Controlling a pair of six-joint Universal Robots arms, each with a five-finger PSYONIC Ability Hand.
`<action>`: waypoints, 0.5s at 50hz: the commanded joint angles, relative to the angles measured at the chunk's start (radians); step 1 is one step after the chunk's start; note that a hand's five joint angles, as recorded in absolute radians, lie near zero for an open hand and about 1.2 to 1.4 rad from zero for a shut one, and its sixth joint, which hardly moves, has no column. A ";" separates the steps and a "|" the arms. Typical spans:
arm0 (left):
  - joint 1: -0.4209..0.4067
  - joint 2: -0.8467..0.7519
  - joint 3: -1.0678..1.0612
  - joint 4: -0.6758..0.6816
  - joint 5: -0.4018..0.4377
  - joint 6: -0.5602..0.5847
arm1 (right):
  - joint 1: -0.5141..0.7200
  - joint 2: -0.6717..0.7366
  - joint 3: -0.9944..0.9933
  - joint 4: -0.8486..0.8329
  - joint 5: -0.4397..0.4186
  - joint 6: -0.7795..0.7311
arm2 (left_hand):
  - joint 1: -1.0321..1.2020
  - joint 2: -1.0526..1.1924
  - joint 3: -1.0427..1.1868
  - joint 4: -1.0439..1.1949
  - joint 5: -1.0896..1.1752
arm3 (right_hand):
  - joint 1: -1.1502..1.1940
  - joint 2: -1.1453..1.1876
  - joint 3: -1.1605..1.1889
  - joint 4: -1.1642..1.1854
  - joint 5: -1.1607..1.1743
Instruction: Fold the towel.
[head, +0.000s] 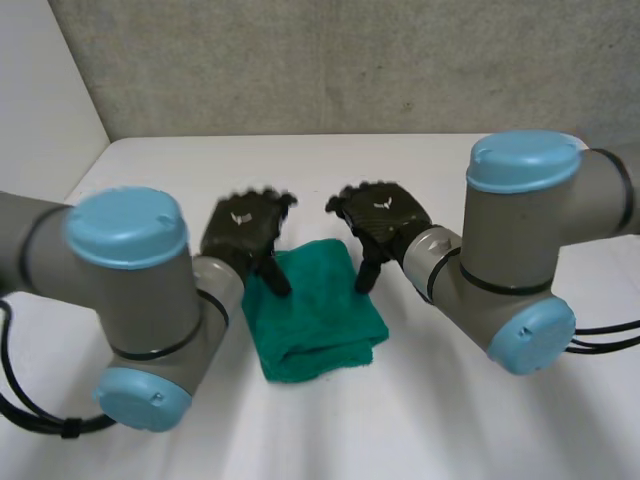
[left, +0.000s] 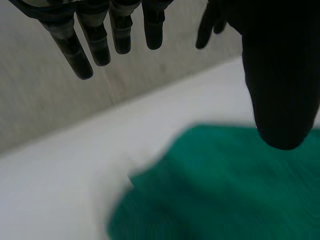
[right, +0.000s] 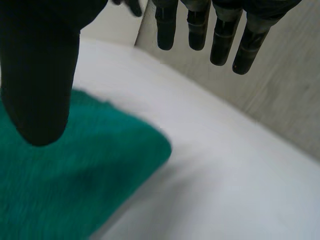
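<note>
Neatly folded, the towel (head: 315, 310) lies on the table (head: 450, 420). Left hand (head: 243, 228) and right hand (head: 385, 212) hang over its far corners — both released.

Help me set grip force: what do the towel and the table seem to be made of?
Towel: soft woven cloth, probably terry or microfibre; matte, fuzzy green surface with rounded, thick folds. Table: hard, smooth, white, mostly matte; perhaps laminate or painted board, the look leaves it open.
</note>
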 joint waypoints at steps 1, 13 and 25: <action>0.005 -0.146 -0.006 -0.129 -0.037 -0.053 | -0.014 0.246 -0.189 0.189 -0.014 -0.042 | 0.013 0.010 -0.001 0.009 -0.003 | -0.025 -0.045 -0.036 -0.055 -0.062; 0.016 -0.091 -0.035 -0.132 -0.046 -0.027 | -0.016 0.194 -0.207 0.194 0.010 -0.078 | -0.005 -0.008 -0.018 -0.009 -0.021 | -0.025 -0.045 -0.036 -0.055 -0.062; 0.124 0.191 0.125 -0.149 0.006 0.030 | -0.114 -0.233 -0.006 -0.117 0.289 -0.012 | -0.028 -0.032 -0.042 -0.032 -0.045 | -0.025 -0.045 -0.036 -0.055 -0.062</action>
